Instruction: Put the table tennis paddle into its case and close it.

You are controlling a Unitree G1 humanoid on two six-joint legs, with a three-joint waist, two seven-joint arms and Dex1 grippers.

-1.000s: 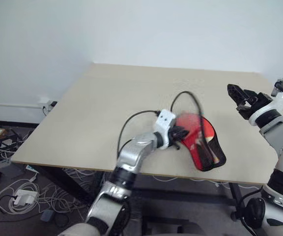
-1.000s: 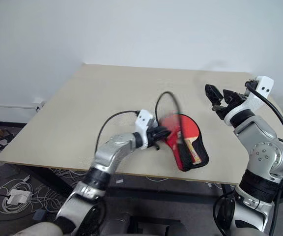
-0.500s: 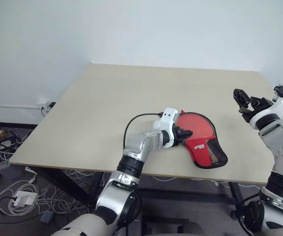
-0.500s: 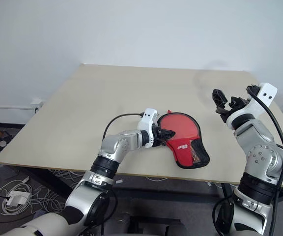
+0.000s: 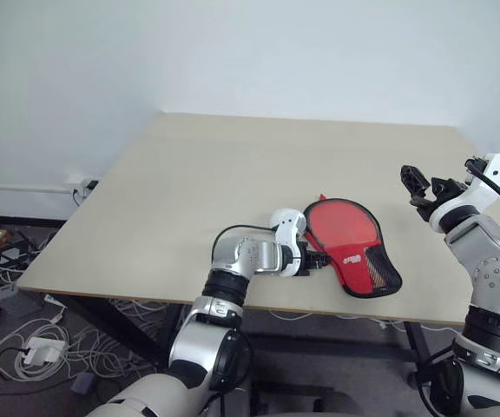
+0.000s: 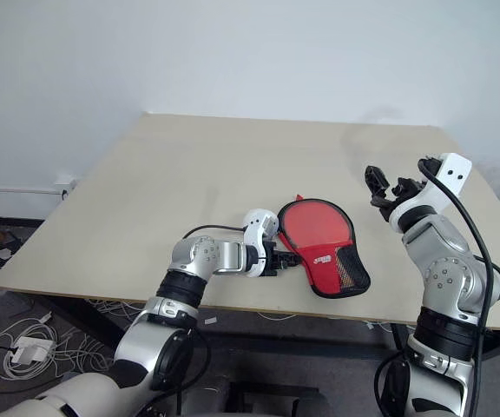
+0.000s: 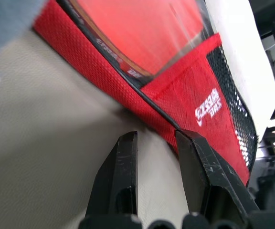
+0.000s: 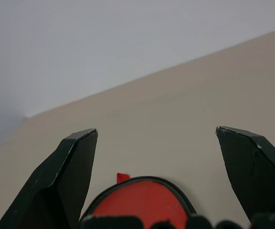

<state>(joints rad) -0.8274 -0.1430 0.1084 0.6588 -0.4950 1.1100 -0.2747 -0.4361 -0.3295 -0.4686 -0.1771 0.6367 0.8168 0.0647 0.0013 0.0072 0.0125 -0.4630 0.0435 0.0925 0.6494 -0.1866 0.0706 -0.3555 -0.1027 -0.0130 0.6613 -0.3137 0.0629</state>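
The case [image 5: 351,248] lies flat near the table's front edge, red face with white logo up and black mesh [image 5: 382,269] at its narrow end. The paddle's [image 7: 137,28] red rubber and lettered rim show inside it; I cannot tell if the case is closed. My left gripper [image 5: 317,258] rests low on the table at the case's left edge. Its fingers [image 7: 123,162] stand slightly apart with bare table between them, one tip touching the case's [image 7: 185,105] black rim. My right gripper [image 5: 419,182] hovers wide open above the table, right of the case [image 8: 137,195].
The beige table [image 5: 233,165] stretches back to a white wall, with room behind and left of the case. Its front edge runs just below the case. Loose cables and a power strip [image 5: 37,352] lie on the floor at the left.
A second ago the left gripper was swinging the case's raised cover flap over the paddle. The flap now lies flat, and the left hand has rolled and sunk onto the table. The right gripper has dropped slightly.
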